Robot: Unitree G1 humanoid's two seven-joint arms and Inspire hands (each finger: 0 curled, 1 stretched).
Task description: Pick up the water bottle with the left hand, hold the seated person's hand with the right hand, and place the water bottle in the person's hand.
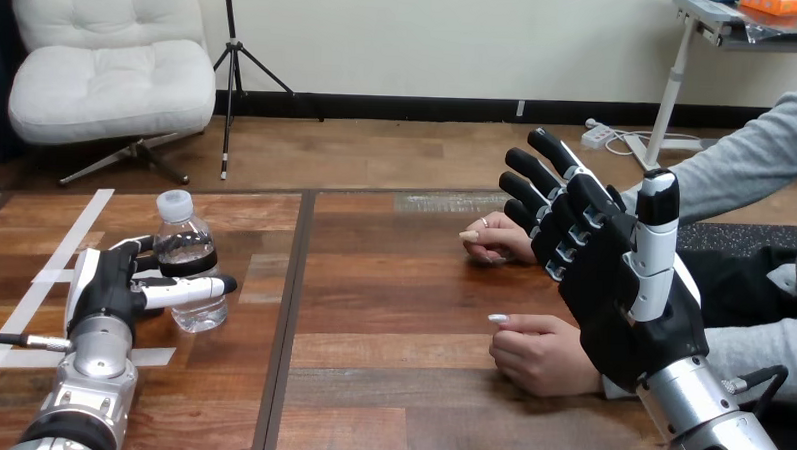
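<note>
At the left side of the wooden worktop (402, 285), the robot's left hand (107, 285) grips the water bottle (188, 268), its fingers (179, 245) curled round the far side of the clear body and the thumb pressed across the near side. The bottle stands upright with its white cap on, just left of the dark seam (289, 311) between the two boards. Its base sits low against the wood, and whether it has left the surface cannot be told. White tape strips (66, 241) run across the board beside the left forearm.

Across the seam, well apart from the bottle, the right hand (613, 283) is raised above the right board. Its fingers (552, 150) are straight and spread and the thumb points up, holding nothing.

Both hands of the seated person lie on the worktop at the view's right. The person's farther hand (496, 240) rests loosely curled just left of the raised fingertips. The person's nearer hand (542, 355), also loosely curled, lies beside the heel of the right hand. Whether the two touch cannot be told, and no robot finger wraps round it.
</note>
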